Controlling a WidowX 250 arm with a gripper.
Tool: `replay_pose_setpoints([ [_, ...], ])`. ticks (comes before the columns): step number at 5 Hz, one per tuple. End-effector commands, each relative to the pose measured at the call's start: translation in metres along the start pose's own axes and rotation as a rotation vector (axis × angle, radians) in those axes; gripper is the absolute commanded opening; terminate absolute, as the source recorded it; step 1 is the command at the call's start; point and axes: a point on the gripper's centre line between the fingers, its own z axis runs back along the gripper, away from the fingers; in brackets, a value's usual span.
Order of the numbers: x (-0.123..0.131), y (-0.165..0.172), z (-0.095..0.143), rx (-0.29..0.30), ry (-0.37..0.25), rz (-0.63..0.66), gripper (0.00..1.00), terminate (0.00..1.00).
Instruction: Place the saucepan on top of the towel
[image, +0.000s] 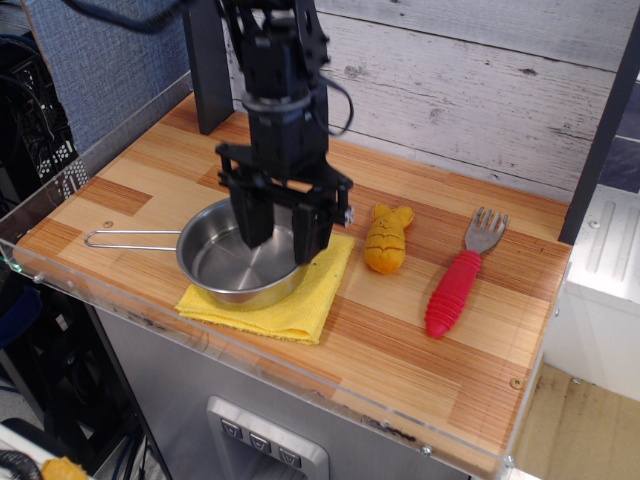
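Now claw (281, 228) vertical, spread over saucepan (237, 266)

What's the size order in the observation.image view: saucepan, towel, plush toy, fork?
1. saucepan, counting its long handle; the bowl alone looks close to the towel, which it partly hides
2. towel
3. fork
4. plush toy
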Motion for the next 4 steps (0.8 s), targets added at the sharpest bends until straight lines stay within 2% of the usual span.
replay_pose_setpoints([
  [1,-0.001,0.021,0.107,0.066,-0.328,0.062,1.00,0.00],
  [2,-0.002,0.023,0.134,0.052,-0.367,0.073,1.00,0.00],
  [3,0.002,0.025,0.145,0.035,-0.363,0.065,1.00,0.00],
  [4,0.003,0.029,0.139,0.031,-0.319,0.067,1.00,0.00],
])
